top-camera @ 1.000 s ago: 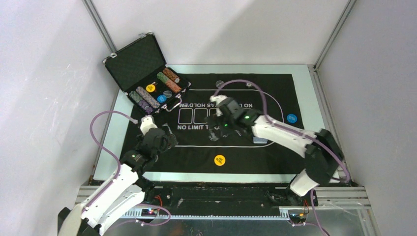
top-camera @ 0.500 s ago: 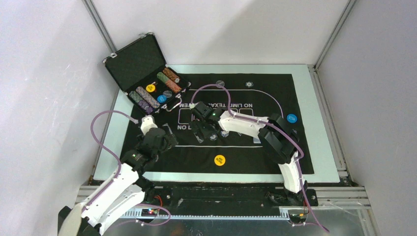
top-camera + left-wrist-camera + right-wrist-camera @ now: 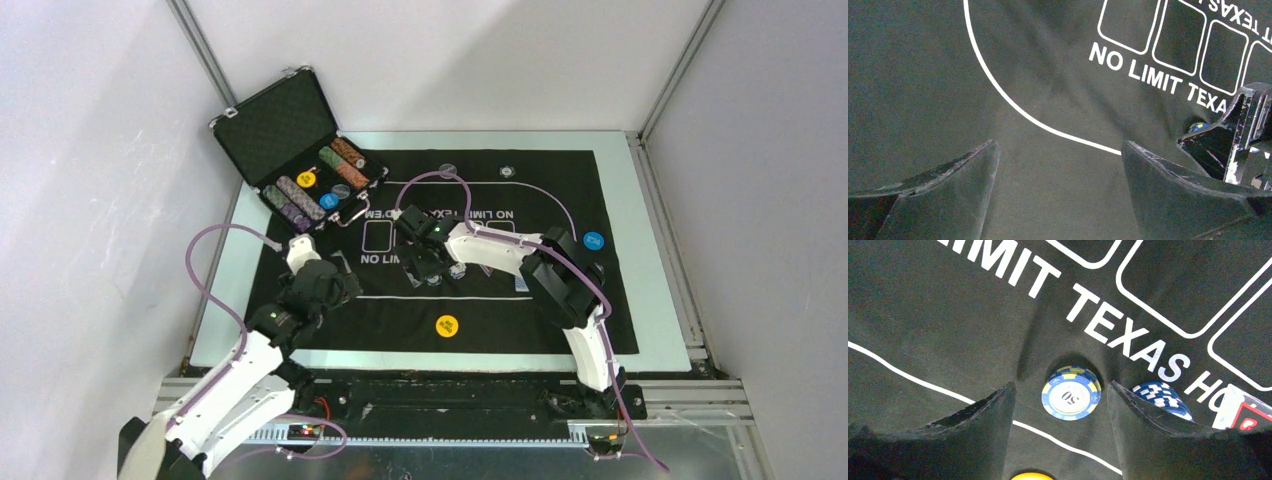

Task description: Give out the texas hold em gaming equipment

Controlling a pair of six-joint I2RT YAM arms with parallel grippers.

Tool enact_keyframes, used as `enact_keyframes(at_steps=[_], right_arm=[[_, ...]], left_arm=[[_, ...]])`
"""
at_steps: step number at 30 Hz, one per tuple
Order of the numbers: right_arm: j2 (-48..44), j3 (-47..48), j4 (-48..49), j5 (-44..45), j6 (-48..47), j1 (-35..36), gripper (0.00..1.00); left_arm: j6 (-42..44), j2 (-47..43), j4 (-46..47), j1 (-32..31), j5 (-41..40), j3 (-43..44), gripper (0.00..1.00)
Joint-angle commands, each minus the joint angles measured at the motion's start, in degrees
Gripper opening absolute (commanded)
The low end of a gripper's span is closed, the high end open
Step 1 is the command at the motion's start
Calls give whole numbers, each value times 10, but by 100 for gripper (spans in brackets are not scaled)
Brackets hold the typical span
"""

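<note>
A stack of blue-and-yellow poker chips, the top one marked 50, stands on the black mat (image 3: 948, 315) between the fingertips of my right gripper (image 3: 1060, 385). The jaws stand open around it, the right finger close to it, the left one apart. A stack of blue-and-white chips stands just outside the right finger, beside a playing card's corner (image 3: 1243, 412). From above, my right gripper (image 3: 425, 268) sits left of the mat's centre. My left gripper (image 3: 1059, 142) hangs open over bare mat, holding nothing. A yellow disc (image 3: 447, 325) and a blue disc (image 3: 593, 241) lie on the mat.
The open black case (image 3: 300, 150) at the back left holds rows of chips and coloured discs. Two small chips (image 3: 447, 170) lie near the mat's far edge. A card (image 3: 520, 285) lies under the right forearm. The right gripper's body (image 3: 1243, 135) shows in the left wrist view.
My right arm has moved a little left over the lettering. The left arm has not moved.
</note>
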Motion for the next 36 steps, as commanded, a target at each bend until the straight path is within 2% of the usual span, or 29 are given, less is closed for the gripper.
enact_keyframes(at_steps=[1, 11, 18, 36], right_arm=[[9, 1, 11, 15, 8, -5, 68], [2, -25, 10, 1, 31, -6, 61], [-9, -50, 18, 1, 43, -5, 52], [-54, -69, 12, 35, 46, 17, 13]], left_arm=[[-5, 0, 14, 3, -4, -4, 98], [-5, -4, 12, 3, -6, -4, 98], [-5, -4, 12, 3, -5, -4, 98], [-6, -4, 12, 3, -7, -3, 98]])
